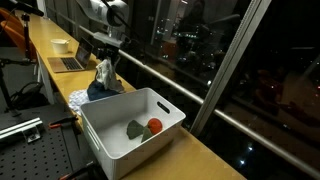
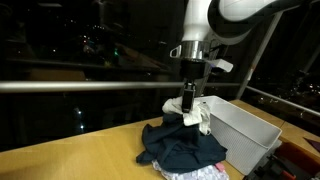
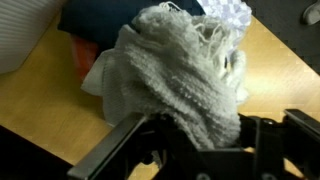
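Observation:
A grey knitted cloth [image 3: 180,70] fills the wrist view, bunched between the two dark fingers of my gripper [image 3: 200,135], which is opening. In both exterior views the gripper [image 2: 188,104] [image 1: 105,60] points straight down with the cloth [image 2: 197,114] [image 1: 103,72] hanging from it, just above a heap of dark blue clothing [image 2: 185,150] [image 1: 100,90] on the wooden table. The cloth's lower end touches or nearly touches the heap. Its upper part is hidden by the fingers.
A white plastic bin [image 1: 115,150] [image 2: 245,130] stands next to the heap, holding a green item [image 1: 135,129] and a red one [image 1: 155,125]. A white lacy cloth [image 2: 205,172] [image 1: 78,98] lies beside the heap. A laptop [image 1: 68,63] and bowl [image 1: 60,45] sit farther along, beside the dark window.

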Robot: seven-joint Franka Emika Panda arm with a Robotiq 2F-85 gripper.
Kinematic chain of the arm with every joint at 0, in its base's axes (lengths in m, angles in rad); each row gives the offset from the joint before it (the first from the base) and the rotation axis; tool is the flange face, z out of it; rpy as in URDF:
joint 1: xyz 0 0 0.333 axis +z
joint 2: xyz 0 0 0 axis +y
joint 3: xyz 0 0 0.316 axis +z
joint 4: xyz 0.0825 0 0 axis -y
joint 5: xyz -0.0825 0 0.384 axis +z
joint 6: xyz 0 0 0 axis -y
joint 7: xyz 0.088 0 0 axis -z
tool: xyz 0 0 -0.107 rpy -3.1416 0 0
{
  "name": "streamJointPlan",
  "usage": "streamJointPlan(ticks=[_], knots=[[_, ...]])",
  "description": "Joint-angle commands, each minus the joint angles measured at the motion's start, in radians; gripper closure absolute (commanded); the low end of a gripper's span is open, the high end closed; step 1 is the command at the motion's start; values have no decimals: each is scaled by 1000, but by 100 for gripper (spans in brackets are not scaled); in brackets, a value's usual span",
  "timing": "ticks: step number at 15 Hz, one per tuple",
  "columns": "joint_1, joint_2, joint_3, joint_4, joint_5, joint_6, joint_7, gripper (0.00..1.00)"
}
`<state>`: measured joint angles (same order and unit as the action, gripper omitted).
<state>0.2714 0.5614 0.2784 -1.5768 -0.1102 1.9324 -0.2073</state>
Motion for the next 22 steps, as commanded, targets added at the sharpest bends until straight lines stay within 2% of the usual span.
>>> streamJointPlan(ticks=[1,5,11,15,19,22], knots=[[-17,-110,-6,-99,29,13,-38,28],[-37,-231,-43,-202,-38,63,-63,0],[-88,-354,-104,-356,-180,204,-93,0],[-125,-380,-142,-447,-252,328,-88,0],[-160,-371,-170,-493,-271,420,-97,0],[-194,-362,-185,-506,-241,474,-134,0]])
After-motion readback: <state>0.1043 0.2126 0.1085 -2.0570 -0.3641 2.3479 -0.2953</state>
